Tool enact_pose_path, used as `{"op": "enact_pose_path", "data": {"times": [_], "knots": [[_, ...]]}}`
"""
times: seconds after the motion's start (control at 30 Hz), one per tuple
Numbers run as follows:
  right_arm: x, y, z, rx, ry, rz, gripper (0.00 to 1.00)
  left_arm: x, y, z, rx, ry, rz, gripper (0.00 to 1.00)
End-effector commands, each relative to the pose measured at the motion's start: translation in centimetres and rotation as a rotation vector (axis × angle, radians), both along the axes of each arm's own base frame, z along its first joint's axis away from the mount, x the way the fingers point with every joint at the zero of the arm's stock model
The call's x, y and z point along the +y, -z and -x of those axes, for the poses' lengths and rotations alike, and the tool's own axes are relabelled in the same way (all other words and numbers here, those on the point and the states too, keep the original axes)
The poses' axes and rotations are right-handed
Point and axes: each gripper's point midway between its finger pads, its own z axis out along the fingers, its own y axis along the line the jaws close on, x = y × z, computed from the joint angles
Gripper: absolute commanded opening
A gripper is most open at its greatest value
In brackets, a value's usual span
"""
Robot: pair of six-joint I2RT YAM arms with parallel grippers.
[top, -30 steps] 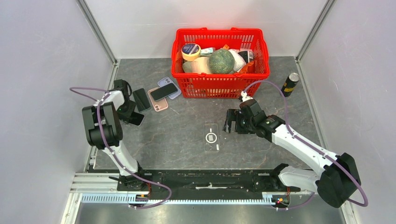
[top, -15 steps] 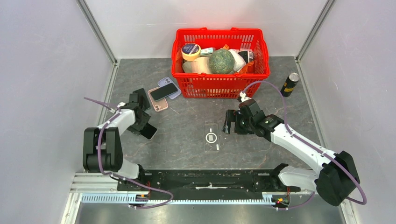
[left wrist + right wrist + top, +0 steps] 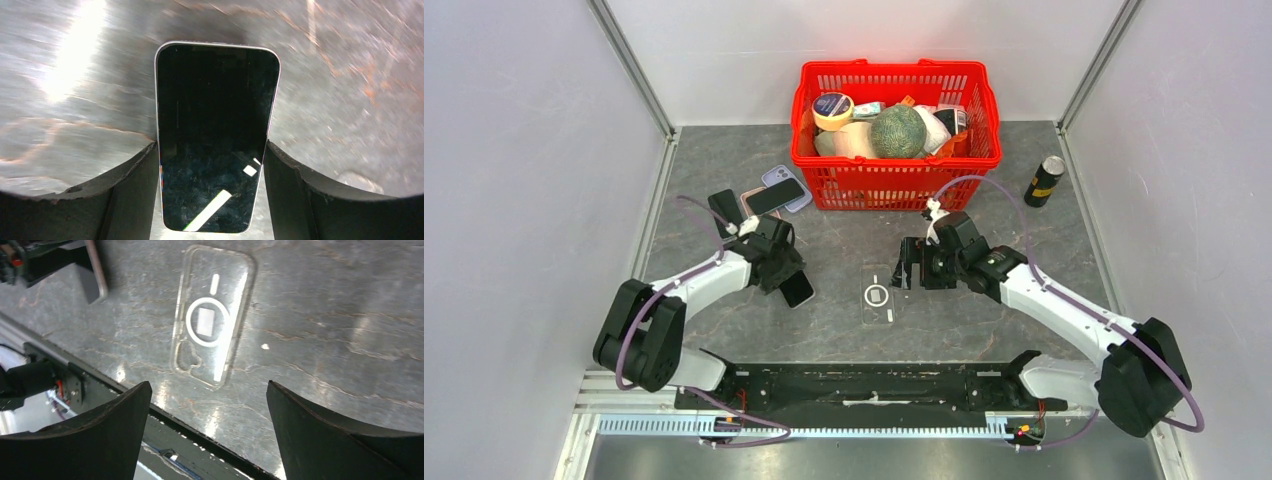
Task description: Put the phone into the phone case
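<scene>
Two claws shared the job. At the left, the left claw point(image 3: 786, 272) was clamped on the long edges of a dark-screened phone point(image 3: 797, 289). The screen faced up, and the left wrist view showed one black finger point(image 3: 131, 192) pressed against each side. That flat, edge-on hold looked chosen so the handset could go straight down into a shell. The phone hung over the surface point(image 3: 824, 335), to the left of the case and apart from it. Behind that arm, spare handsets point(image 3: 774, 195) lay by the red basket point(image 3: 894, 188), apparently not needed for this step.

The clear phone case point(image 3: 877, 294) lay flat near the middle, between the two claws, placed where both arms could reach it. Just to its right the right claw point(image 3: 911, 268) hovered with its jaws spread wide and nothing between them. Its wrist camera looked down on the case, so it was probably waiting to steady the case. Farther right, a can point(image 3: 1044, 180) stood upright near the wall.

Much could not be read. The phone's back and camera end were hidden, so I could not tell whether it was turned to match the case's cutout. Blur smeared the surface in the left wrist view. The case's rim almost vanished against the marbled top, and whether its hollow side faced up was unclear. A dark shape at the top left of the right wrist view was cut off by the frame; it was probably the other claw.
</scene>
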Motion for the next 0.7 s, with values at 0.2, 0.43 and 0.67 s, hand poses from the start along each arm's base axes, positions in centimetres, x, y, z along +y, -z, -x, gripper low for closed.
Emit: {"op": "enact_pose_path", "data": {"times": [0.2,0.43,0.67], "knots": [[5.6,-0.7,0.7,0.080,-0.184,-0.238,0.80,-9.2,-0.9,1.1,-0.080,0.277,0.250,0.47],[9.9,1.2,0.9,0.125,-0.210,-0.223,0.73,-10.1,-1.1,2.6,-0.098,0.324,0.324,0.47],[12.7,2.8,0.6,0.138,-0.177,-0.217,0.68,-10.1,-1.4,3.2,-0.112,0.340,0.343,0.48]]}}
